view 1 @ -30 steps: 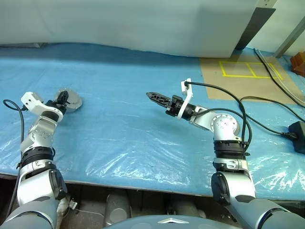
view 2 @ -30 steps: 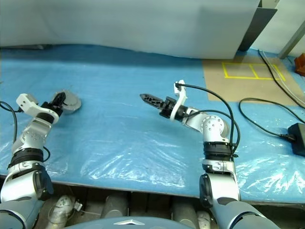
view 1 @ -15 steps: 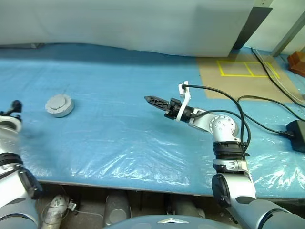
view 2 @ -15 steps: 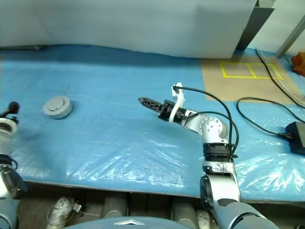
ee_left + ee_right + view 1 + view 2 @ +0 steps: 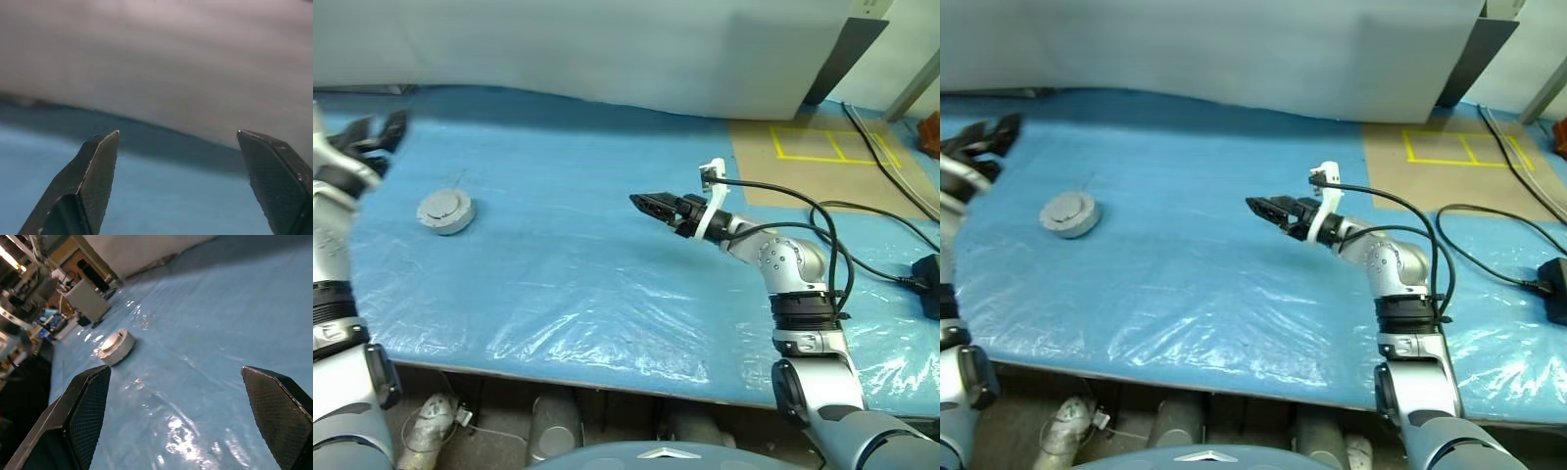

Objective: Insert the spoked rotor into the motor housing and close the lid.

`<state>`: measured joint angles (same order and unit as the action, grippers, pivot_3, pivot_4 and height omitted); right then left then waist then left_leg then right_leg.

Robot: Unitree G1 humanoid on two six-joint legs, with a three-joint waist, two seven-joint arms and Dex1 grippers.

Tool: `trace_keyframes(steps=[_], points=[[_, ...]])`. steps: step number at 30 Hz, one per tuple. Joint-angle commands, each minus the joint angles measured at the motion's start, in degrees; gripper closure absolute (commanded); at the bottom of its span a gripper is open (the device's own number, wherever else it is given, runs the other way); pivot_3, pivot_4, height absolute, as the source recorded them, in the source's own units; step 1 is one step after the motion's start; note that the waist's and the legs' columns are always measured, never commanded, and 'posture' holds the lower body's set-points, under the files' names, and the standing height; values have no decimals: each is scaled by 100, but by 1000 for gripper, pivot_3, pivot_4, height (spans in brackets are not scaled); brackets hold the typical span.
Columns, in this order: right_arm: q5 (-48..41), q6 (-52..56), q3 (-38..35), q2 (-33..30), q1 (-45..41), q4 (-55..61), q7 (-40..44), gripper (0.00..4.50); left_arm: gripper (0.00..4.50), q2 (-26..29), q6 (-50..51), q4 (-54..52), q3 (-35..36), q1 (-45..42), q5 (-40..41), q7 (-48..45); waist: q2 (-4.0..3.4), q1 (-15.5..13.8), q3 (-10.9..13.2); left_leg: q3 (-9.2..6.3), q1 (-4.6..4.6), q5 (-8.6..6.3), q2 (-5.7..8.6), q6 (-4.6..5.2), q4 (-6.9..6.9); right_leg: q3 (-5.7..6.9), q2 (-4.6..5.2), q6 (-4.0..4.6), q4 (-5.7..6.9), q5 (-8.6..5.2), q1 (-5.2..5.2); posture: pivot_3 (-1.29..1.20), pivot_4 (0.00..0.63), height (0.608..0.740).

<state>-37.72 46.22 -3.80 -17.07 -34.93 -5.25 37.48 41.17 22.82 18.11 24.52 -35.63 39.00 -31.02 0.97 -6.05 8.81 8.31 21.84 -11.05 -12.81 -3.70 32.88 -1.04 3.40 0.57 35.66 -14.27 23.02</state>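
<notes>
left eye view / housing: motor housing (image 5: pixel 445 211) sits on the blue plastic sheet (image 5: pixel 568 255) over the bench, far left side, lid (image 5: pixel 442 206) on top, pale smooth face up with raised centre circle. Nothing touching it.
left eye view / rotor: spoked rotor not visible; can't tell if inside.
left eye view / left gripper: left gripper (image 5: pixel 374 133) raised at left edge, above and behind the housing, well apart from it, fingers spread, empty, blurred.
left eye view / right gripper: right gripper (image 5: pixel 646 205) mid-bench, pointing toward the robot's left, level-ish, over bare sheet, well apart from housing.
left eye view / background: white wall sheet behind; brown board with yellow tape squares (image 5: pixel 822 145) far right; black cables (image 5: pixel 871 211) right side.
right eye view: same layout; housing (image 5: pixel 1069 213) at left, right gripper (image 5: pixel 1263 207) centre, left gripper (image 5: pixel 984 137) at upper left edge.
left wrist view: two black fingers (image 5: pixel 93 181) wide apart, nothing between them; pale wall and blue sheet edge beyond.
right wrist view: fingers (image 5: pixel 85 416) wide apart, released, empty; closed housing (image 5: pixel 116 346) seen between them in the distance on the sheet, lid on; cluttered room behind.
</notes>
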Motion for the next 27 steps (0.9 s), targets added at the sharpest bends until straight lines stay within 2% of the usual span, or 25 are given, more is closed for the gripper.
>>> trace_keyframes(steps=[1, 4, 7, 9, 12, 18, 27], points=[[361, -594, 191, -313, 73, 392, 393, 0, 461, -234, 390, -1152, -923, 306, -137, -460, -4, 66, 2, 0, 1, 0, -2, 0, -2, -1, -3, 0, 0, 0, 1, 0, 150, 740], [736, -983, 326, -447, 160, 453, 367, 0, 461, -557, 489, -1802, -1708, 719, -378, -705, -8, 162, 3, 6, -3, 0, -1, 0, -10, -11, -10, 0, -5, 0, 8, 0, 150, 740], [948, -1170, 284, -325, 349, 479, 52, 0, 461, -1037, 419, -1897, -2361, 1078, -764, -676, -12, 197, 5, 6, 1, 0, -3, 1, -11, -21, -13, 1, -4, 0, 14, 0, 150, 740], [1086, -1258, 278, -206, 554, 481, -185, 0, 461, -1191, 112, -1849, -2842, 1332, -1246, -774, -12, 206, 5, 6, 3, 1, -4, 1, -7, -34, -13, 1, -2, 0, 16, 0, 150, 740], [1318, -1395, 276, -61, 795, 465, -527, 0, 461, -1385, -197, -1788, -3204, 1482, -1680, -818, -13, 198, 6, 6, 2, 1, -4, 3, -6, -44, -11, 1, 0, 0, 15, 0, 150, 740], [1555, -1570, 254, -51, 1066, 650, -717, 0, 461, -1655, -395, -1662, -3243, 1204, -2034, -808, -18, 184, 8, 7, -11, 3, 0, 7, -1, -48, -5, 0, 4, 1, 1, 0, 150, 740], [1789, -1697, 283, -69, 901, 515, -828, 0, 461, -1599, -302, -1539, -3130, 1029, -1988, -1263, -21, 205, 9, 8, -14, 4, 0, 7, -11, -53, -11, 0, -2, 1, 4, 0, 150, 740]])
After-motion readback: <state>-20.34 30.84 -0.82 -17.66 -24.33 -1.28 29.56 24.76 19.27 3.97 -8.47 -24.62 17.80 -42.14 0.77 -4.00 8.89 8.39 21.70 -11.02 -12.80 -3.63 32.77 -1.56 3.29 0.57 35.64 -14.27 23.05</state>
